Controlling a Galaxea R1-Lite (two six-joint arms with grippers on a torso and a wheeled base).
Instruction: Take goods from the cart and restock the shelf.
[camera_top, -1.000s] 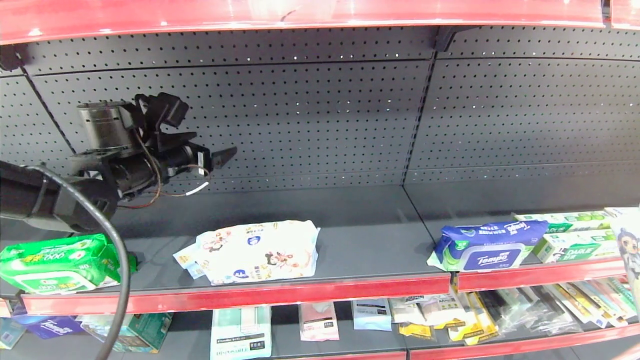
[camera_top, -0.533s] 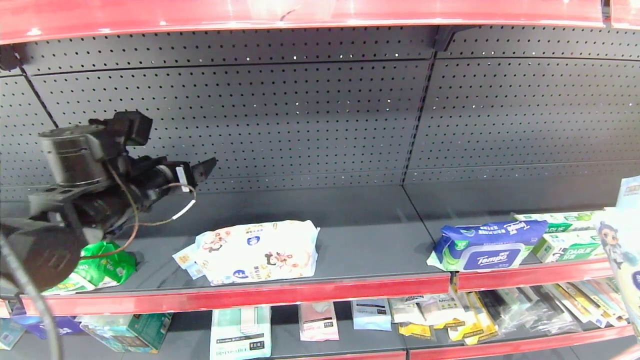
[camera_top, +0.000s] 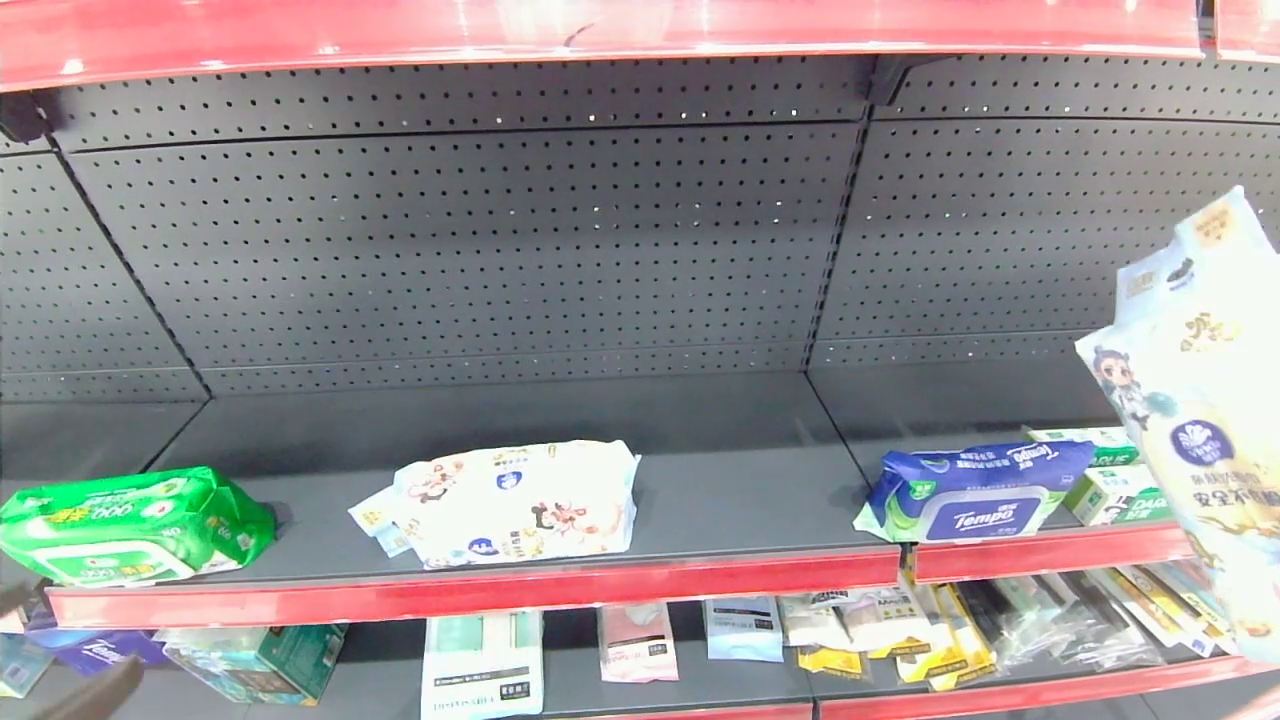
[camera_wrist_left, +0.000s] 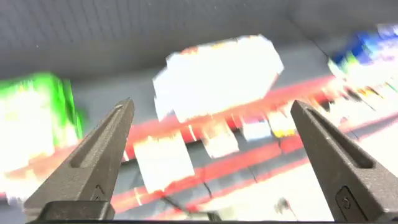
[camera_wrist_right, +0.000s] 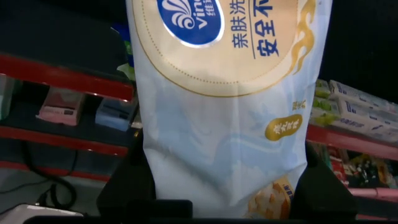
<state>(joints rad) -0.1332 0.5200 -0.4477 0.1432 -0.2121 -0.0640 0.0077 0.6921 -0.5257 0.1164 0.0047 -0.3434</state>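
A tall white tissue pack with a cartoon figure hangs upright at the far right, in front of the shelf's right bay. In the right wrist view the same tissue pack stands between the dark fingers of my right gripper, which is shut on its lower part. My left gripper is open with nothing between its fingers. Blurred behind it are a white printed pack and a green pack. The grey shelf board with its red front lip runs across the head view.
On the shelf lie a green wipes pack at the left, a white cartoon-printed pack in the middle, a blue wipes pack and green-white boxes at the right. Bare board lies between them. Small packets fill the lower shelf.
My left arm has pulled back to the left, away from the shelf. The tissue pack in my right gripper has risen at the right edge.
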